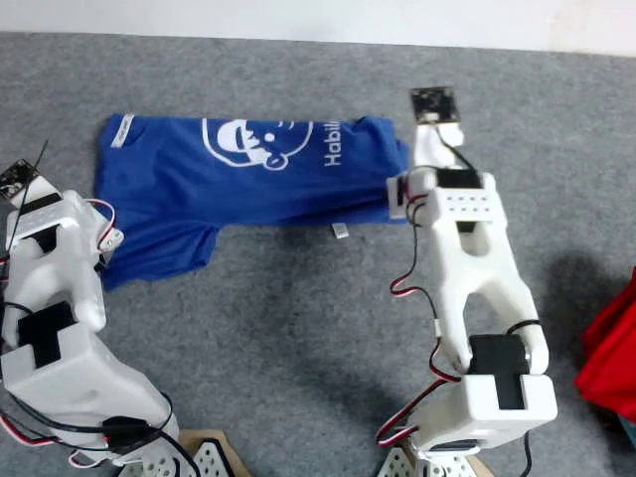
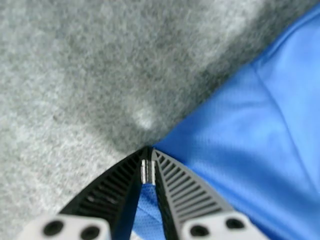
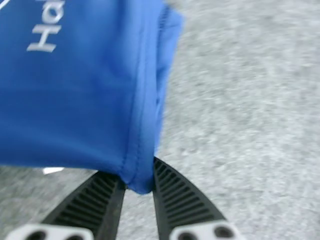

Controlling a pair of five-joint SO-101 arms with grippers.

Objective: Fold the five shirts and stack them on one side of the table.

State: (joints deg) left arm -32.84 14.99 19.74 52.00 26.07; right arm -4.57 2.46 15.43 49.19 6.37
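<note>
The smooth blue shirt [image 1: 248, 184] lies on the fuzzy grey table [image 1: 298, 328]. The ribbed left gripper [image 2: 147, 167] and right gripper [image 3: 139, 181] each pinch its edge.

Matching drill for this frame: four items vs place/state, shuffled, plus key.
Items
1. blue shirt
2. left gripper
3. right gripper
4. red cloth

Place/state
A. shut on the shirt's hemmed corner by the white lettering
B. at the high view's right edge
C. laid out across the grey table
D. shut on a shirt edge away from the lettering

Pairs: 1-C, 2-D, 3-A, 4-B
</note>
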